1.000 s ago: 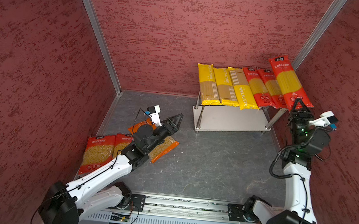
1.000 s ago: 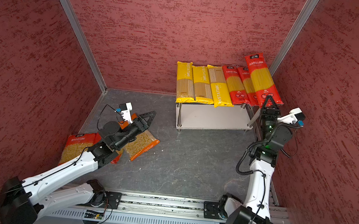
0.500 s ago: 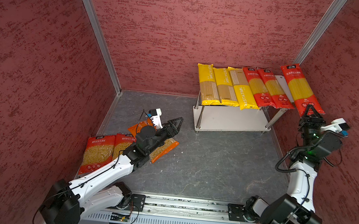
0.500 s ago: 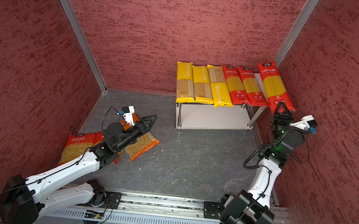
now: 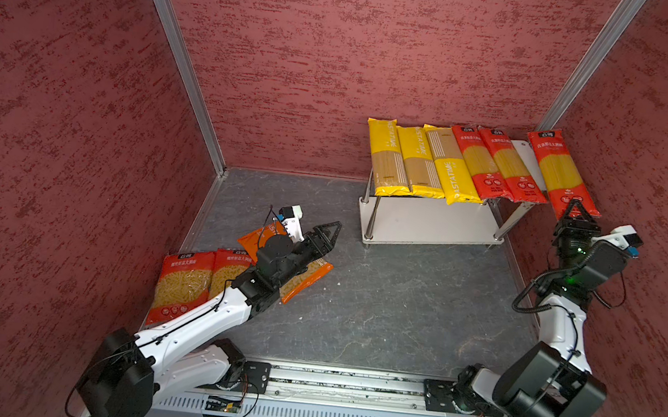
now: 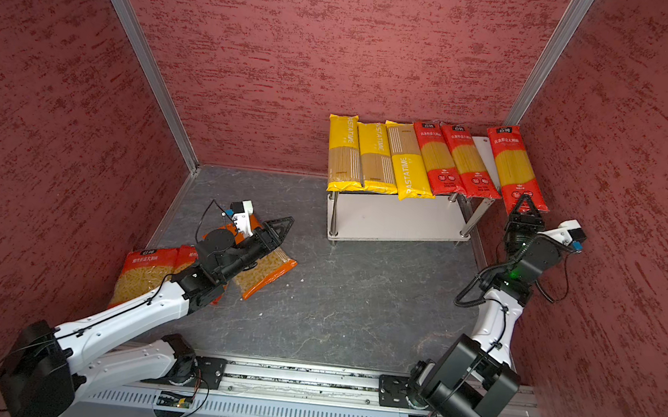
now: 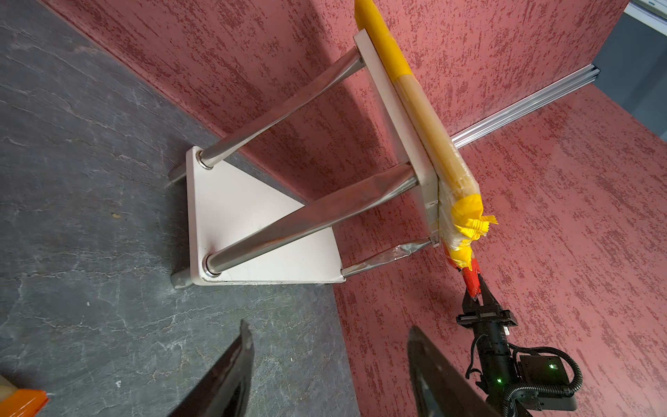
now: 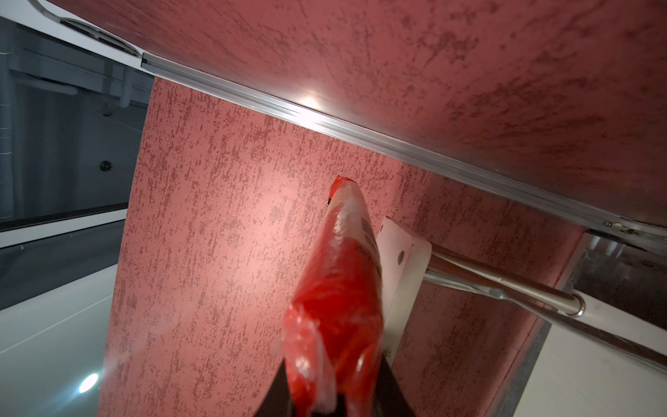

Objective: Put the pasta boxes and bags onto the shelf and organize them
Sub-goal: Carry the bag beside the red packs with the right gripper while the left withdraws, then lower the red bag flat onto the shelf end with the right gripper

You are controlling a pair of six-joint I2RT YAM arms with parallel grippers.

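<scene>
1. In both top views the right gripper (image 5: 576, 208) (image 6: 527, 203) is clamped on the near end of a red spaghetti pack (image 5: 559, 172) (image 6: 513, 168), which stretches away ahead of its fingertips toward the back wall. A second ago this pack was held higher, overlapping the nearest red pack in view. It now sits further toward the side wall, and a strip of the top board of the shelf (image 5: 531, 161) shows between them. It has hardly shifted in the last half second. I cannot tell whether it rests on the board.
2. To that gripper's left, the two other red packs and three yellow packs (image 5: 416, 161) lie side by side on the top board, as before.
3. The left gripper (image 5: 330, 230) (image 6: 282, 225) hangs with its jaws apart and empty, almost where it was a second ago. The orange pack (image 5: 305, 275) lies on the floor beneath its wrist, and two wide red packs (image 5: 185, 283) lie further left and nearer the front, beside its arm.
4. In the left wrist view, its fingers (image 7: 231, 375) stand wide with bare floor between them. The shelf (image 7: 252, 224) stands ahead of them, and off to one side the right gripper (image 7: 476, 289) bites the red pack's end.
5. In the right wrist view, the red spaghetti pack (image 8: 339, 289) runs straight out from between the narrow jaws, just beside the edge of the top board (image 8: 400, 260).
</scene>
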